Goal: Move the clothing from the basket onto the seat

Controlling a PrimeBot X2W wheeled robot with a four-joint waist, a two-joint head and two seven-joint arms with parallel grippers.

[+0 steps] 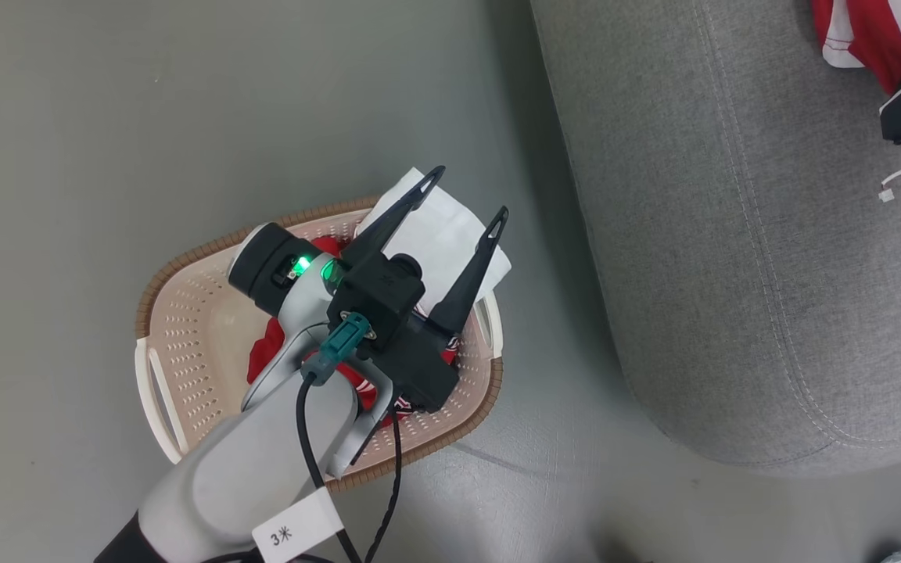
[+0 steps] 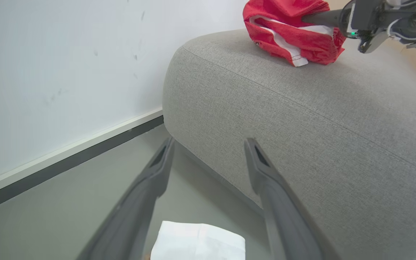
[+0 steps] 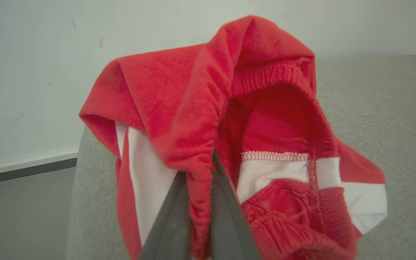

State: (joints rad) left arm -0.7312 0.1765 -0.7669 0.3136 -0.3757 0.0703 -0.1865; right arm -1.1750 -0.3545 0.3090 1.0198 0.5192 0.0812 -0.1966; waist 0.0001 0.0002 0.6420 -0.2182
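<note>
The basket (image 1: 184, 328) sits on the floor (image 1: 106, 117), on the left. One red piece of clothing (image 1: 267, 352), with a white part, lies in it. The left fingers (image 1: 400, 211) hang over the basket, spread wide, holding nothing. To the right is the big grey seat (image 1: 693, 234). The other red piece (image 1: 865, 35) is on top of the seat, far right, and the right fingers (image 3: 226, 216) pinch tight on its fold.
</note>
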